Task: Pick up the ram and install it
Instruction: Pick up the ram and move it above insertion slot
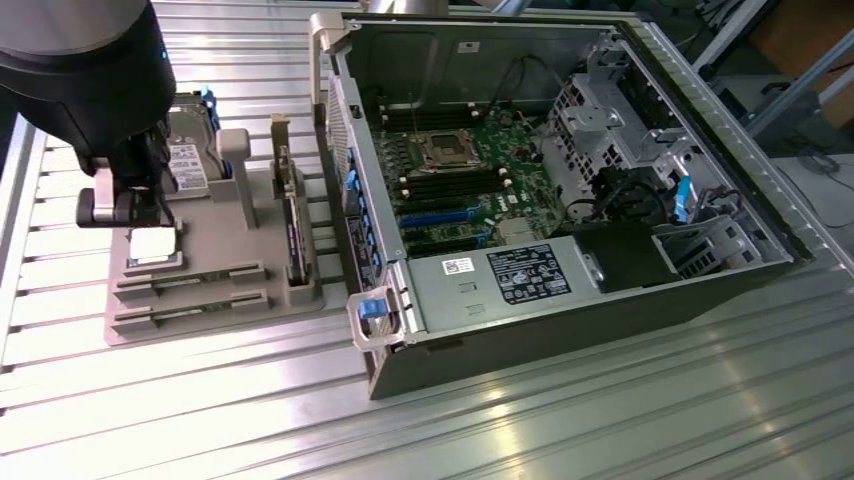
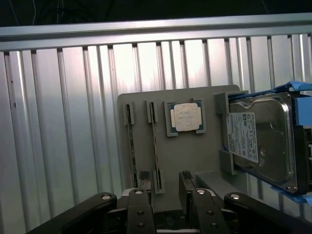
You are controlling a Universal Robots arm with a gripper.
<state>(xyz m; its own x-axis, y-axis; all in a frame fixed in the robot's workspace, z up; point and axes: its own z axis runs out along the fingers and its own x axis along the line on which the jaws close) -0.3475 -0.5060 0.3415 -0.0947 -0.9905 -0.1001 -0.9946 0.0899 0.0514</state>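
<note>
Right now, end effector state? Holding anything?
End effector: open, holding nothing, fingers apart over the gray tray.

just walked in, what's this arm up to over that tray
A single robot arm hangs over the gray parts tray, its gripper open and holding nothing. It is lined up near a ram stick standing on edge in its tray slot, beside the CPU chip and hard drive. The open computer case sits alongside; the ram is not yet picked up.
</note>
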